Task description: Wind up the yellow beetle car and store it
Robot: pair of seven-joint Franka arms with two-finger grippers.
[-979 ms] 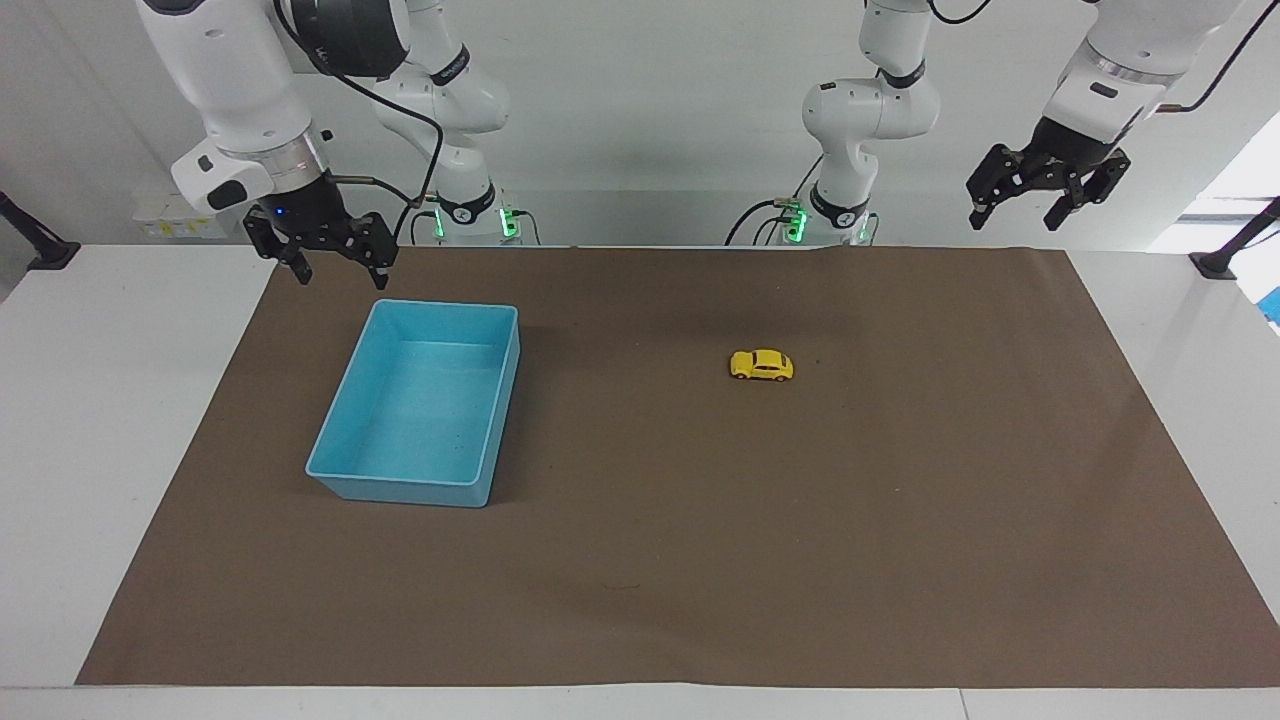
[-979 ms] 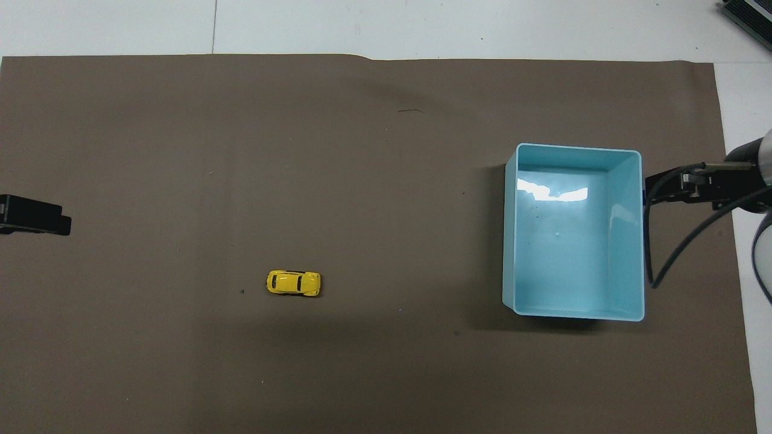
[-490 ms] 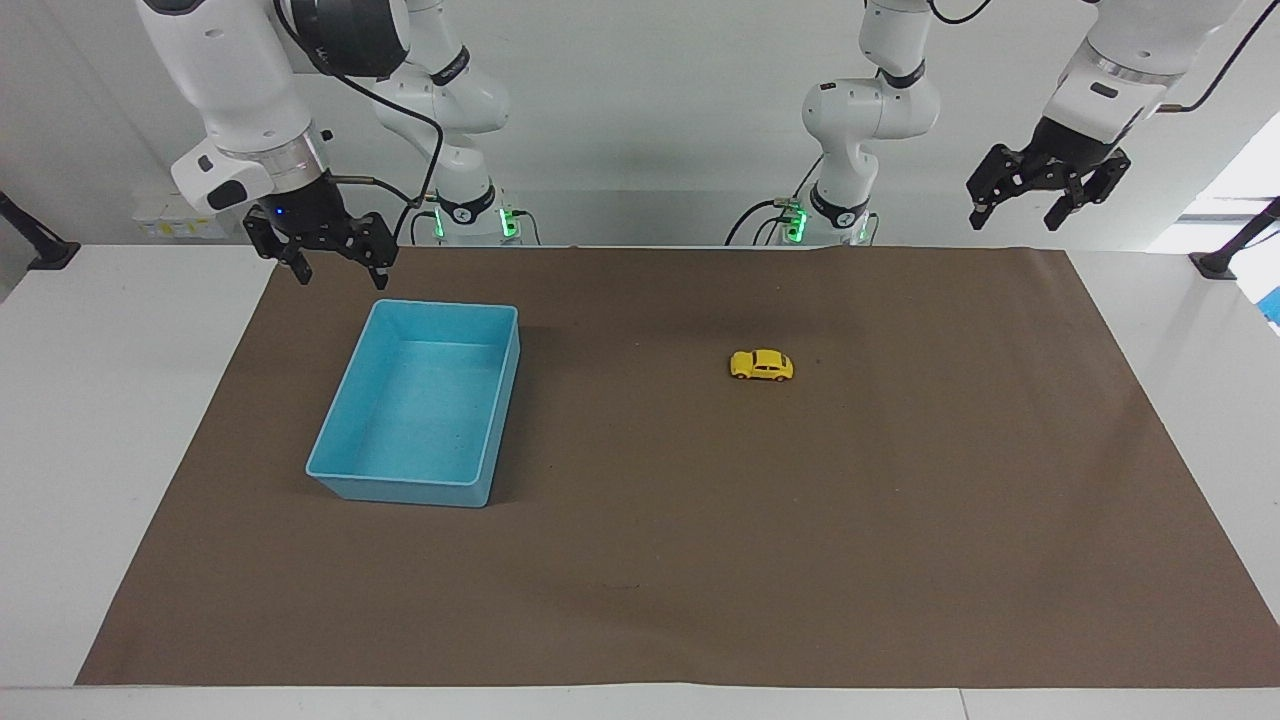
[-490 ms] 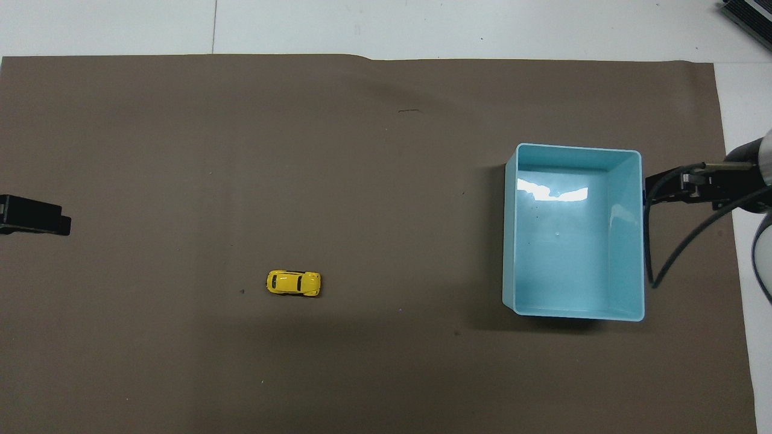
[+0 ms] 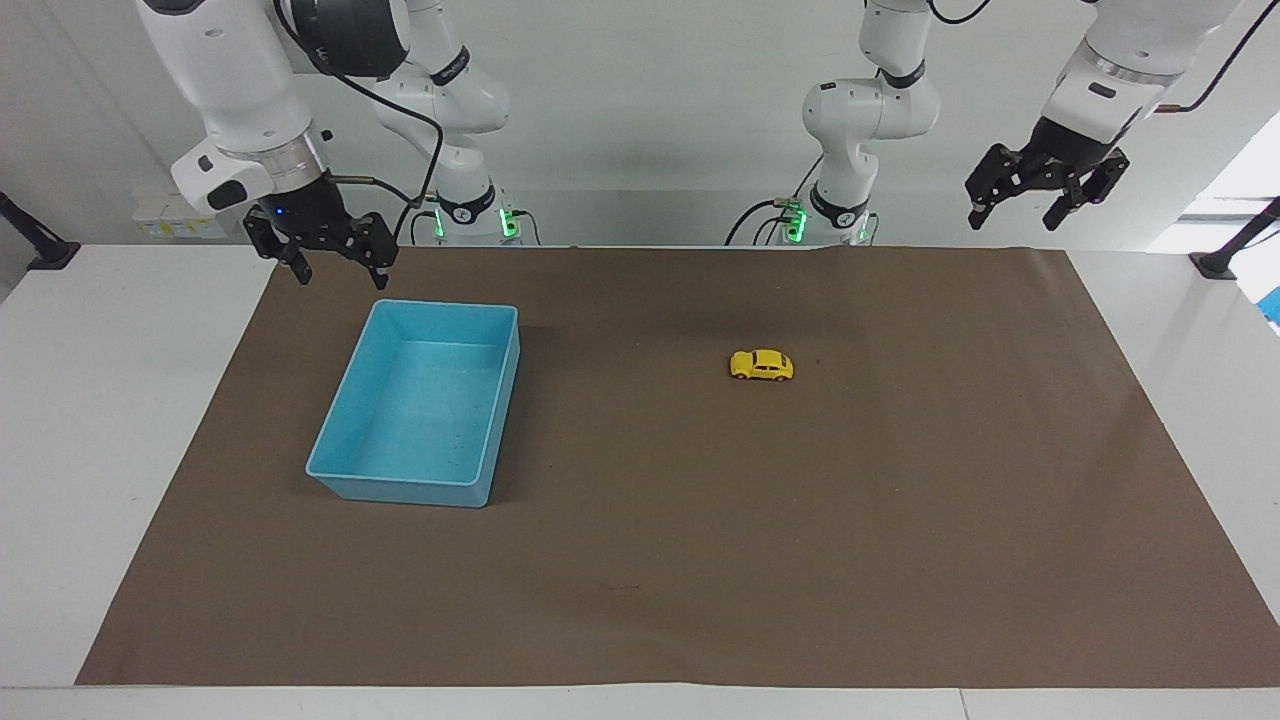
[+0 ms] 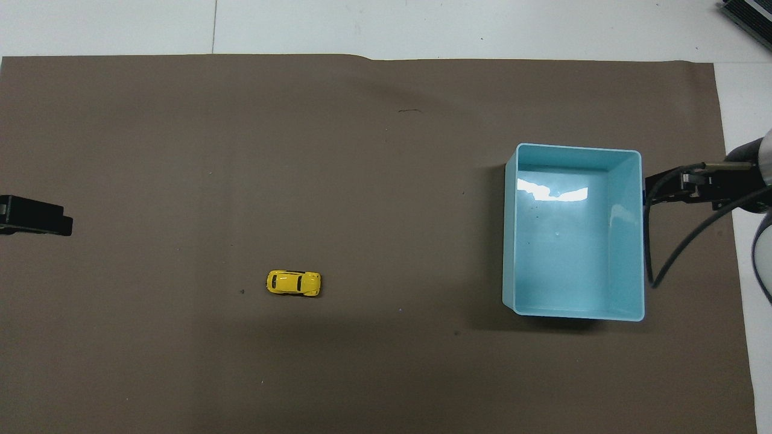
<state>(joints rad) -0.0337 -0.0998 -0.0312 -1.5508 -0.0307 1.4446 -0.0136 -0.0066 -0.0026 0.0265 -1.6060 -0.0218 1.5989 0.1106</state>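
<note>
**Yellow beetle car sits untouched on the mat, both grippers raised and apart from it**

The yellow beetle car (image 5: pixel 762 365) stands on its four wheels on the brown mat (image 5: pixel 700 560), roughly midway along the table's length and somewhat toward the left arm's end. Its position and heading match the frames from a second and half a second ago; it has not shifted. In the overhead view the car (image 6: pixel 294 283) lies lengthwise across the table, well apart from anything else.

The blue bin (image 5: pixel 345 430) rests on the mat toward the right arm's end, well apart from the car, open side up and with nothing inside. It too is where it was in the earlier frames.

The left gripper (image 5: pixel 1029 206) hangs in the air over the mat, at the left arm's end of the table. Its fingers are spread wide and hold nothing. Against the earlier frames it has not moved. The car lies well away from these fingers, out on the open mat, with no contact.

The right gripper (image 5: pixel 337 268) hovers over the mat just by the bin, fingers also spread wide and empty, unchanged from before. The car is well apart from it, with the bin between them.
</note>
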